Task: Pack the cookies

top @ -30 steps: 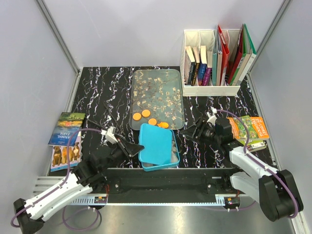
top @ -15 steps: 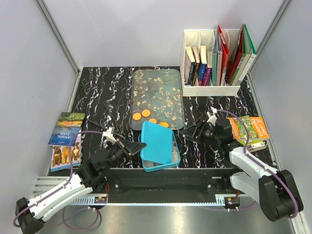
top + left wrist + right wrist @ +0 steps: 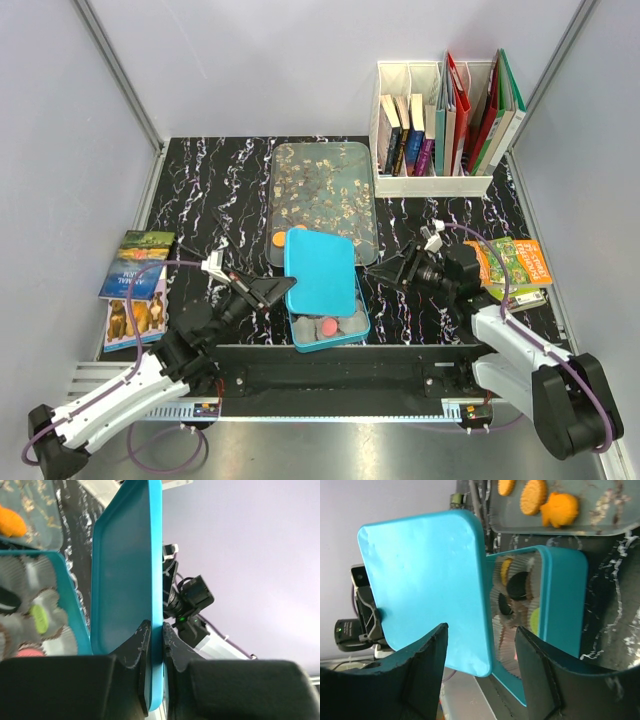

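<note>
4 orange cookies (image 3: 535, 495) lie flat, faces up, in a row along the glass tray's (image 3: 350, 160) edge nearest the teal tin (image 3: 565, 600). Black, green and pink ones sit in paper cups (image 3: 496, 607) inside that tin on the tabletop (image 3: 200, 190) (round discs, so no long axis shows). The left tool (image 3: 156, 627) pinches the teal lid (image 3: 425, 580) by its rim and holds it tilted above the tin. The right tool (image 3: 481, 628) stands wide and empty beside the tin.

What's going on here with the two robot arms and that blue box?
The left gripper is shut on the edge of a flat turquoise lid, holding it tilted above the open turquoise tin. Inside the tin sit crinkled paper cups with a few round cookies. The right gripper hangs open just right of the tin, holding nothing. More orange cookies lie on the clear patterned tray behind.
</note>
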{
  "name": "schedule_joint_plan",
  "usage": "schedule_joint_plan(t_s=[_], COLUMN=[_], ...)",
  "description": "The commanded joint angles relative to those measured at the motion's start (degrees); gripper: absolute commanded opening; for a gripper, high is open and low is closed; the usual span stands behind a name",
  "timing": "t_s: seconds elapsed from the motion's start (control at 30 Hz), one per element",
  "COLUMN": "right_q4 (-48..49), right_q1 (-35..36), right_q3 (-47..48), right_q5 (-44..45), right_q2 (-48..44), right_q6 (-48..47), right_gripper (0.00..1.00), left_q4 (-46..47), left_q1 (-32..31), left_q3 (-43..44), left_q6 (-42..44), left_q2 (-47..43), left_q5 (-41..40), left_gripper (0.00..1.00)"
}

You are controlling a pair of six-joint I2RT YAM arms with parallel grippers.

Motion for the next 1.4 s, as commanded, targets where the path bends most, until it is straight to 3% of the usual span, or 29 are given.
schedule_joint_plan(t_s=[0.0,0.27,0.77,1.07,1.17,1.37], right_q4=[7.8,14.6,22.4,22.2,17.0,3.5], right_q1=[0.6,3.7,6.5,6.8,6.8,6.8], right_q3=[0.2,1.6,4.9,6.1,6.6,9.7], right_q5=[-4.2,-5.0,-3.9,-4.4,-4.4,-4.0], right_q2=[-0.9,4.4,14.2,14.0,11.4,6.0], right_q6=[2.9,4.7,5.7,6.2,4.2,-3.1], right_gripper=[0.64,0.65,0.64,0.41,0.34,0.12], left_q4=[9.8,13.4,14.2,12.8,6.8,-8.3], left_q1=[-0.1,-0.1,-0.1,0.0,-0.1,0.0], left_q3=[5.0,5.4,4.4,3.1,3.8,6.7], left_q6=[1.2,0.0,-1.1,-1.5,0.4,5.8], left_q2=[3.1,7.1,6.5,5.7,3.3,0.2], left_q5=[-1.5,0.5,0.9,1.5,0.0,-2.8], left_gripper=[0.0,0.0,0.0,0.0,0.05,0.06])
